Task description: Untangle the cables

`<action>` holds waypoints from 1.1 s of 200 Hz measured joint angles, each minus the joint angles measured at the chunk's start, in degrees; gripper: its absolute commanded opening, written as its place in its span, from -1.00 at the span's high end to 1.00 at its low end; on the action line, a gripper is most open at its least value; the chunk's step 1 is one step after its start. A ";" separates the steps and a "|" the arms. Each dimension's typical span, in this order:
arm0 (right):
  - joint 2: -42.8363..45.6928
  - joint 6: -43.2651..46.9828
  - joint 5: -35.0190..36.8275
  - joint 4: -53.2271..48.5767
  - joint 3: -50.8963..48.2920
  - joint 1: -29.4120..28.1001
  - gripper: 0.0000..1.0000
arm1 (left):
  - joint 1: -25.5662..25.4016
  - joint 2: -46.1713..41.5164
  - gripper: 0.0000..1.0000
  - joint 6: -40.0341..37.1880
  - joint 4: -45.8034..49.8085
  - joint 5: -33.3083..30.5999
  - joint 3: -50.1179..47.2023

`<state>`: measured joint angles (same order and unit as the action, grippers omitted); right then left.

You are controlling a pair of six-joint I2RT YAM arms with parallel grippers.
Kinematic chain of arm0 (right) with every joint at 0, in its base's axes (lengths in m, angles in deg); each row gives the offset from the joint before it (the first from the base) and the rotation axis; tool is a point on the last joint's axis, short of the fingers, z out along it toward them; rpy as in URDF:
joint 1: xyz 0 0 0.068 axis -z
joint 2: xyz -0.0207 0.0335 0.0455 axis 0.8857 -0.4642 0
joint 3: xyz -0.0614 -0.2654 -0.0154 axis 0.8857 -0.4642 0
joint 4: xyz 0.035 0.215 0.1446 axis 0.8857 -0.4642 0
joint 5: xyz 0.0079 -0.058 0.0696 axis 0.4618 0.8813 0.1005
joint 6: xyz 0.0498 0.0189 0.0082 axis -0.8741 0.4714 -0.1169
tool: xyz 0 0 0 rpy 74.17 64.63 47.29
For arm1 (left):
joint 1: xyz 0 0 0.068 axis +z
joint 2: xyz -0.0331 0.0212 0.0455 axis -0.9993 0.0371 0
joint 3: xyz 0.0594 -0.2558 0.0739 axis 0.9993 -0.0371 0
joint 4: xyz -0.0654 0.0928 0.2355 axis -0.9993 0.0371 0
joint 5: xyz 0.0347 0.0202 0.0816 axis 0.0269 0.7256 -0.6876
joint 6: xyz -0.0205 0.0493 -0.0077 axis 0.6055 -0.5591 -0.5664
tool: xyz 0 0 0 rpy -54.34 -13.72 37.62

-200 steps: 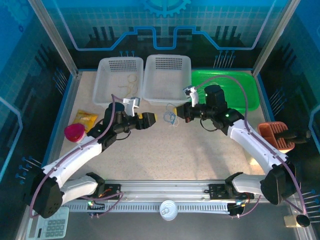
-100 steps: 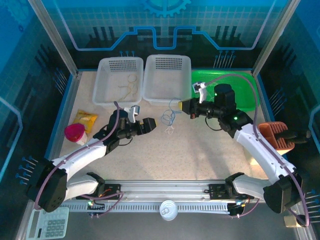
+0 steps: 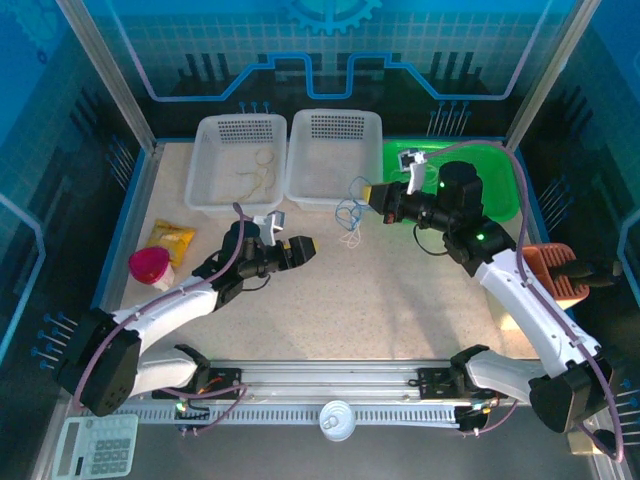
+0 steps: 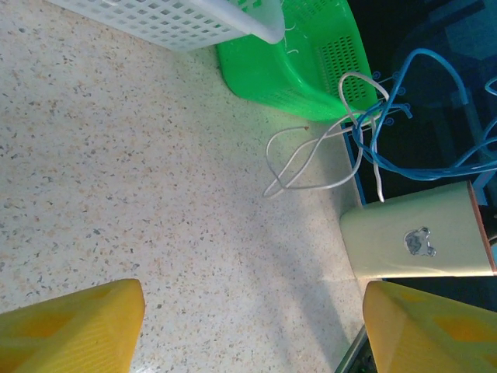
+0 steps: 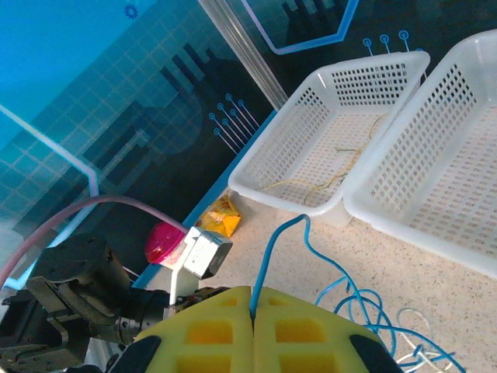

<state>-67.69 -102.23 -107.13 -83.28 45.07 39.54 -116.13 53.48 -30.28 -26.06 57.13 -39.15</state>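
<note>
Roughly, the job looks partway through. The right claw [image 3: 372, 190] is clamped on the blue cable [image 5: 268, 256], its pads pressed together with the strand rising out between them. It holds the cable up above the table [image 3: 390, 290], just in front of the right basket [image 3: 300, 190]. From that grip the blue cable hangs in several loops, and the white cable [image 4: 303, 163] is caught among them. The left wrist view shows its curls crossing the blue ones, with the lower end trailing toward the table. So these two are not apart yet.

A yellow cable [image 3: 255, 175] lies by itself in the left basket [image 3: 205, 165], well away from the others, which suggests one strand is already sorted. The left claw [image 3: 303, 248] is spread wide and holds nothing. It sits low over the table, pointed at the hanging bundle, near it but not touching. What is left, I judge, is for it to take the white cable, draw it free of the blue, and put each away.
</note>
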 measured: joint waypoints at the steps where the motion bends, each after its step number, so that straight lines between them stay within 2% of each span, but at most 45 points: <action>1: 0.00 -0.04 0.02 0.00 0.02 0.00 1.00 | -0.02 0.00 -0.45 0.00 -0.07 0.02 0.00; 90: -0.17 -2.10 -1.49 1.27 0.09 -0.02 1.00 | -1.55 0.83 -0.24 -0.92 -2.93 0.94 0.61; 154: -3.21 -0.07 -5.77 1.18 0.09 -1.90 1.00 | -1.62 -2.45 -0.33 -1.62 -3.23 -2.34 4.20; 220: -6.91 4.68 -9.62 -1.14 0.07 -4.81 1.00 | -1.60 -4.70 -0.34 -7.65 1.66 -4.00 12.41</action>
<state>-74.60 -97.55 -116.75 -84.41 45.13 34.73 -117.72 48.78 -37.93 -24.40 53.13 -26.74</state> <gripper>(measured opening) 0.044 0.677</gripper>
